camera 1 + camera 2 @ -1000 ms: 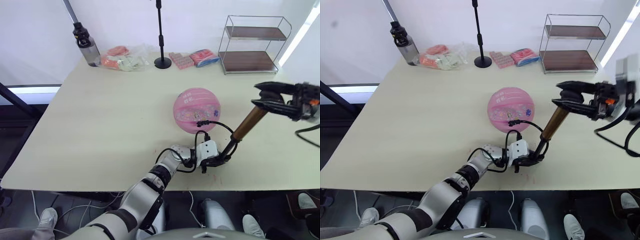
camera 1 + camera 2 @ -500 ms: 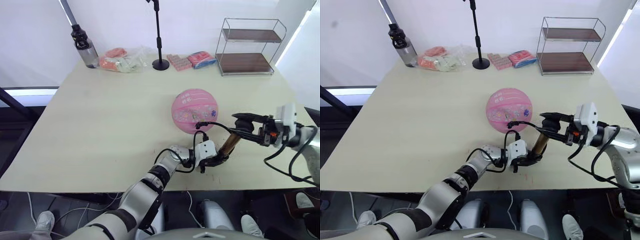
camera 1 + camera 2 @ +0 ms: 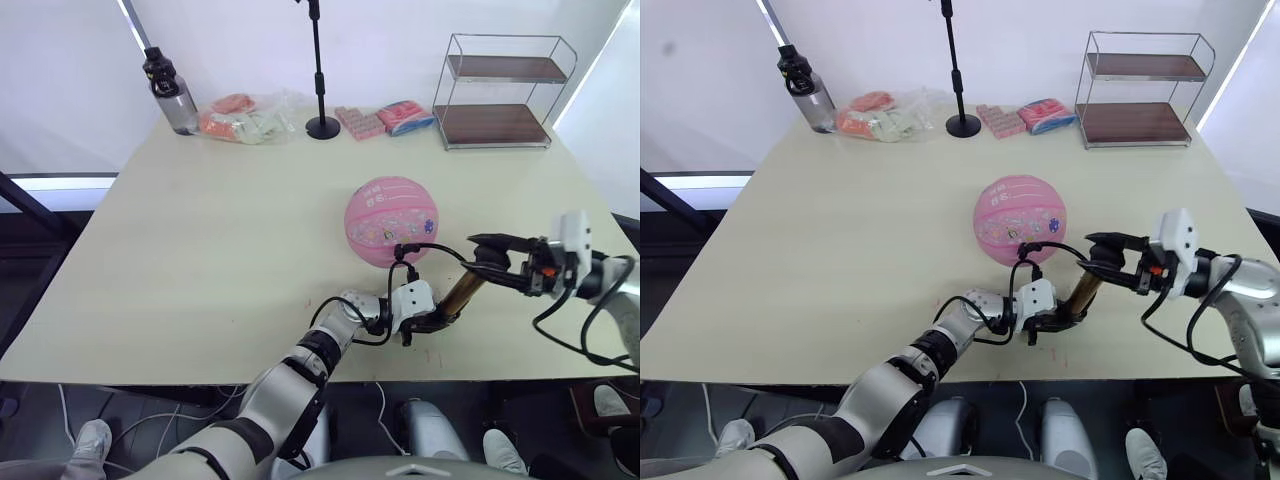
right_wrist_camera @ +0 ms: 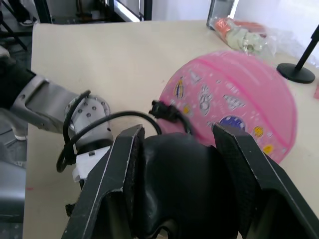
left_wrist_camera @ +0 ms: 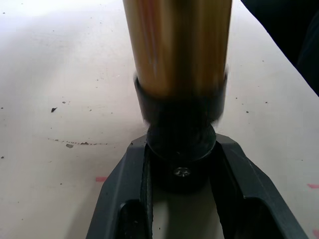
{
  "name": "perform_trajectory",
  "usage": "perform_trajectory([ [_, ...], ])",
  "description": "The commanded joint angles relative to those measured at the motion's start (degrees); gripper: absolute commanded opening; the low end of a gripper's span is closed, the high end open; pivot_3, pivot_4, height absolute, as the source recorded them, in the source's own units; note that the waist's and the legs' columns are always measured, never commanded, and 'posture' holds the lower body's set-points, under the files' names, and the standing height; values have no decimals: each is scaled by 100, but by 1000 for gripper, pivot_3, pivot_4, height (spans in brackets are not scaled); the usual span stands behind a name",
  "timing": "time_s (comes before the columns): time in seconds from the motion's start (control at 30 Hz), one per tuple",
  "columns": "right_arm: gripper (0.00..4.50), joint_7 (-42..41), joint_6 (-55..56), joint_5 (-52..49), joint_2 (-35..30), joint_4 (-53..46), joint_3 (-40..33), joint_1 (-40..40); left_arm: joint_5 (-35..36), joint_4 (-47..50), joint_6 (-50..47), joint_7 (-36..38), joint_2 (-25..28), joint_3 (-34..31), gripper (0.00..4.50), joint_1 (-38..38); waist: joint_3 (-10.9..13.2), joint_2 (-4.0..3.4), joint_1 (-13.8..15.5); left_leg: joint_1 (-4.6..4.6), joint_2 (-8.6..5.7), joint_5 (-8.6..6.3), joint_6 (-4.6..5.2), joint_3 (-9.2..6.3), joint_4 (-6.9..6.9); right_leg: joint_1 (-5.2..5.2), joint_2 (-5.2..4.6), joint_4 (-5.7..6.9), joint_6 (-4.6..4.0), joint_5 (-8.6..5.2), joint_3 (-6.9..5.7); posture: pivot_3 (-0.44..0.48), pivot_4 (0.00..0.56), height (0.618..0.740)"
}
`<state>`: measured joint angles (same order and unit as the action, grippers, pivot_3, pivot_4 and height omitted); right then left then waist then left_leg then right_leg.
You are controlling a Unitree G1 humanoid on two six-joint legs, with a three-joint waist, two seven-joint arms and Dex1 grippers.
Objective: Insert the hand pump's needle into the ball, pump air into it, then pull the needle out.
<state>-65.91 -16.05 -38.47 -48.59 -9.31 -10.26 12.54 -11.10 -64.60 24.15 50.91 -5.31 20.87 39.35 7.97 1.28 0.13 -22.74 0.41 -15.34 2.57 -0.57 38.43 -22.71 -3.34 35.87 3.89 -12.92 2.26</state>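
**Both grippers on the pump beside the pink ball**

The hand pump (image 3: 463, 292) stands tilted on the table (image 3: 200, 250), near the front edge, its bronze-gold barrel leaning away toward the robot's right. Its black foot sits on the tabletop, and the left gripper (image 5: 180, 172) is closed around that foot, one black finger on each side, touching it. At the upper end, the right gripper (image 4: 182, 164) is clamped over the black T-handle, which fills the space between its two fingers.

The thin black hose (image 3: 1045, 247) loops up from the pump's base to the near side of the ball (image 3: 391, 221), where its end meets the pink surface. The ball looks round and rests on the table just behind the pump, roughly mid-table.

Along the far edge stand a grey water bottle (image 3: 172, 94), a clear bag of packets (image 3: 245, 122), a tall black stand (image 3: 322, 80) with a round base, some pink packets (image 3: 385, 119), and a two-tier wire shelf (image 3: 505, 90).
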Motion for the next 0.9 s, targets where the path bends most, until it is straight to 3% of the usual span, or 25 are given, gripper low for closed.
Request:
perform_trajectory([
  [0.03,1749,12,-352,-514,-376,-237,-797,373,-280,-411,-230,-26,217,148,1077,-233,5,1,11,0,0,0,0,-1,0,0,-1,0,0,0,-1,0,150,740],
  [0.57,1749,158,-1739,-1499,-1334,-142,-1589,1692,-292,-410,-230,-23,224,157,1077,-225,57,-28,35,-14,-1,0,0,3,-1,-11,-35,-2,-11,-6,-1,0,150,740],
  [0.9,1749,74,-1256,-729,-735,-543,-1002,532,-290,-403,-240,-24,220,156,1077,-203,48,-15,41,-8,0,0,0,1,-3,-9,-22,-1,1,0,-3,0,150,740],
])
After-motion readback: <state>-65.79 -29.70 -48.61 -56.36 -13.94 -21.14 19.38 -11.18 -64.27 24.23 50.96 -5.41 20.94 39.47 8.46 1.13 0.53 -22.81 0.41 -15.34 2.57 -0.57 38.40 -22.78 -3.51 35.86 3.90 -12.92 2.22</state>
